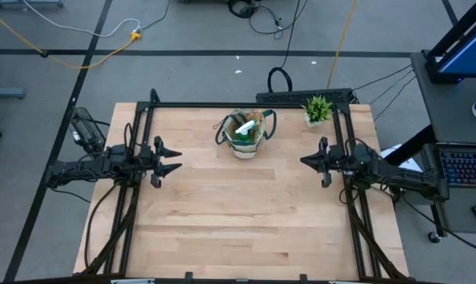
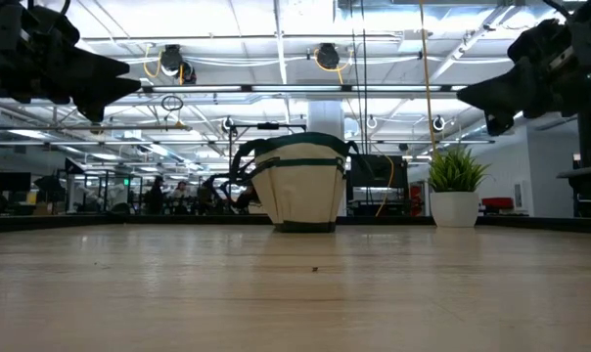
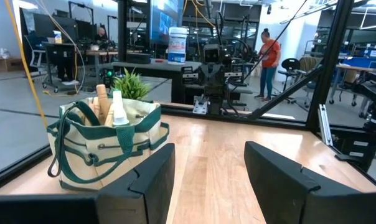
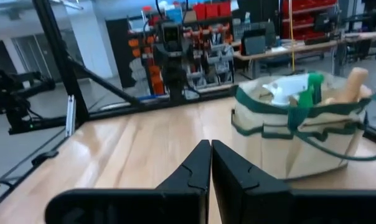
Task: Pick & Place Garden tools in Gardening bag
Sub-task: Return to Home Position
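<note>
left gripper point(image 1: 173, 158): at 9 o'clock, raised, level, pointing toward 3, jaws apart | right gripper point(image 1: 307, 161): at 3 o'clock, raised, level, pointing toward 9, jaws pressed together

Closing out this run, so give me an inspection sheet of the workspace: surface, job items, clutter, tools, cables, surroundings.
Surface: wooden table, bearing only bag and plant.
Job's things: gardening bag upright at far middle; spray bottle and wooden handle stick out.
Clutter: potted plant, far right corner.
Grippers: left tool open, right tool shut, both off the table at their sides.
Cables: black cable loop behind far edge; yellow cable on floor.
Surroundings: person standing beyond; keyboard at right.
</note>
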Available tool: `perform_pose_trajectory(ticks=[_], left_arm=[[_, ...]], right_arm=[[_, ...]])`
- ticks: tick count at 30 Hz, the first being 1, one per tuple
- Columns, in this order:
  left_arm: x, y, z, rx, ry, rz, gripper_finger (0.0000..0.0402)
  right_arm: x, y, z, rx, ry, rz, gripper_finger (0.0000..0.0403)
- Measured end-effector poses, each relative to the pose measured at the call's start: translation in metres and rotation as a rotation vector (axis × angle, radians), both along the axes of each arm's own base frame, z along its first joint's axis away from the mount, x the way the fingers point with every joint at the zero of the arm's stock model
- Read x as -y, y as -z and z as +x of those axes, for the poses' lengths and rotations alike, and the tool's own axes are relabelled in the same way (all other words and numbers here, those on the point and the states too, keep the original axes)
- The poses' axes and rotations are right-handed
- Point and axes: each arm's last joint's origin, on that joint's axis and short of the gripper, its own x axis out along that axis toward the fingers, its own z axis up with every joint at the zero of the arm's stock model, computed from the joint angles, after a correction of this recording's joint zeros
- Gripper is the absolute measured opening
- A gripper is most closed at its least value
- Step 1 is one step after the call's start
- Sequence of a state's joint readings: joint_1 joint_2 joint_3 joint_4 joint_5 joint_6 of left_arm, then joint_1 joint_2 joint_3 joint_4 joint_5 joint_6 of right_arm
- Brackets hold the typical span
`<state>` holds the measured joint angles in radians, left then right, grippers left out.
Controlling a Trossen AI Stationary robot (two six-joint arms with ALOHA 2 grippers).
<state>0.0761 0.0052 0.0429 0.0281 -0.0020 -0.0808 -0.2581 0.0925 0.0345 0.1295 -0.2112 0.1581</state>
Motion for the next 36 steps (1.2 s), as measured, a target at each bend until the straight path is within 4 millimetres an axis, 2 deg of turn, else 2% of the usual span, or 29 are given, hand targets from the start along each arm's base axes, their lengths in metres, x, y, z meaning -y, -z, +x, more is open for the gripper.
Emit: perform_pose_trajectory(ticks=[36], left_arm=[[0.0000, 0.0025, 0.0001, -0.025, 0.000, -0.004, 0.0200]], right_arm=[[0.0000, 0.0004, 0.0001, -0.003, -0.001, 0.014, 0.0006]])
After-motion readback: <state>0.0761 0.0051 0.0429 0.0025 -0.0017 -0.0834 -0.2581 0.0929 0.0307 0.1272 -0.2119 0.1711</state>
